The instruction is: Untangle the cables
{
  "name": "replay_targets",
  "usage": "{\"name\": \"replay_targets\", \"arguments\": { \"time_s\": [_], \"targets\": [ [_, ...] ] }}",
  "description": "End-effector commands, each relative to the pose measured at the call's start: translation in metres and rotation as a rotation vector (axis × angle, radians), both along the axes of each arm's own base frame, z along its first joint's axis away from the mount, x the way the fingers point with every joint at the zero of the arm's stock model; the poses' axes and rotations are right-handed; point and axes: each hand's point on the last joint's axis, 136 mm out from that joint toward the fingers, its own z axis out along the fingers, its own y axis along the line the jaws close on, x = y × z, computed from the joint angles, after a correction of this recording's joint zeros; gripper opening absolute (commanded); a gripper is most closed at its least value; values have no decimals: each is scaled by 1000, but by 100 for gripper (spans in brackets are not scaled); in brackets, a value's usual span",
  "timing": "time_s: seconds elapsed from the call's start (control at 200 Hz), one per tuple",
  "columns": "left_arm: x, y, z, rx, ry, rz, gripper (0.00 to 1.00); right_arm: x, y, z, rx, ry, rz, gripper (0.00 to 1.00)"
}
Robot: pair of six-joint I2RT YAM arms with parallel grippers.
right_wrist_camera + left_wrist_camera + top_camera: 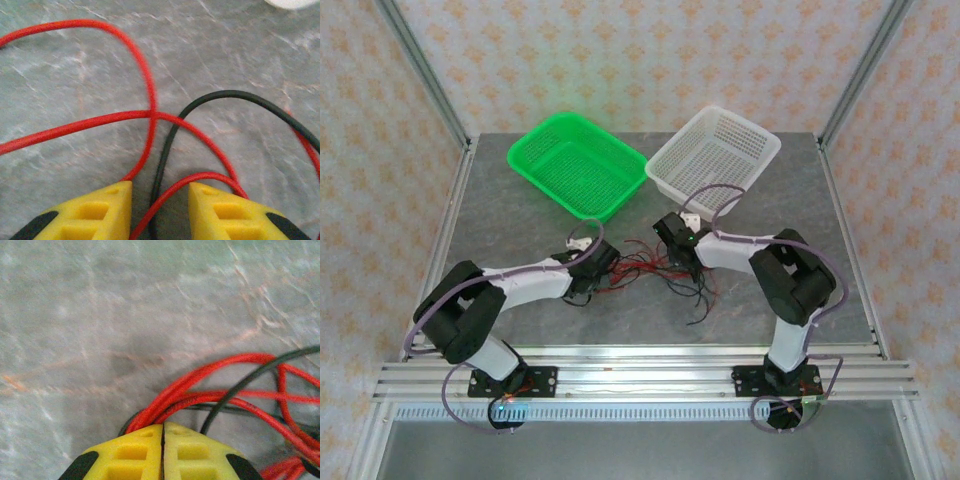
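Separation of the cables [655, 270], tangled between the arms at seven o'clock of the white basket [715, 160], is in hand. The left gripper [162, 432] is pressed shut, and red cables are judged to be pinched in it. The right gripper [160, 192] is set part open astride one red and one black cable, with nothing clamped. One cable alone should next be pinched and drawn toward three o'clock. The left pinch itself is hidden under the fingertips.

surface [520, 235]: cables [655, 268] are lying tangled between left tool [600, 264] and right tool [672, 233] | green basket [555, 192] is sitting beyond left tool | white basket [761, 165] beyond right tool
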Motion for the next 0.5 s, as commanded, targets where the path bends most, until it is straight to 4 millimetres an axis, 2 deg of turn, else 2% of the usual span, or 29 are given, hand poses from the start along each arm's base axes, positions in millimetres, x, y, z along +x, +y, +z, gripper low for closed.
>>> {"name": "replay_targets", "arguments": {
  "time_s": [0.0,0.115,0.19,0.35,0.44,0.495],
  "targets": [
    [10,23,2,146,-5,-16,11,-19,-37,-10,-140,40,-29,33],
    [24,22,12,166,-41,-22,10,-18,-33,-6,-118,27,-14,33],
    [31,14,30,125,-90,-47,11,-14,-30,2,-108,6,0,33],
    [37,-4,94,2,-227,-108,27,-1,-16,38,-70,-64,66,36],
    [33,-8,131,-62,-298,-131,36,3,0,65,-3,-112,146,38],
    [29,-7,148,-89,-326,-134,39,2,14,81,46,-136,225,39]
  ]
}}
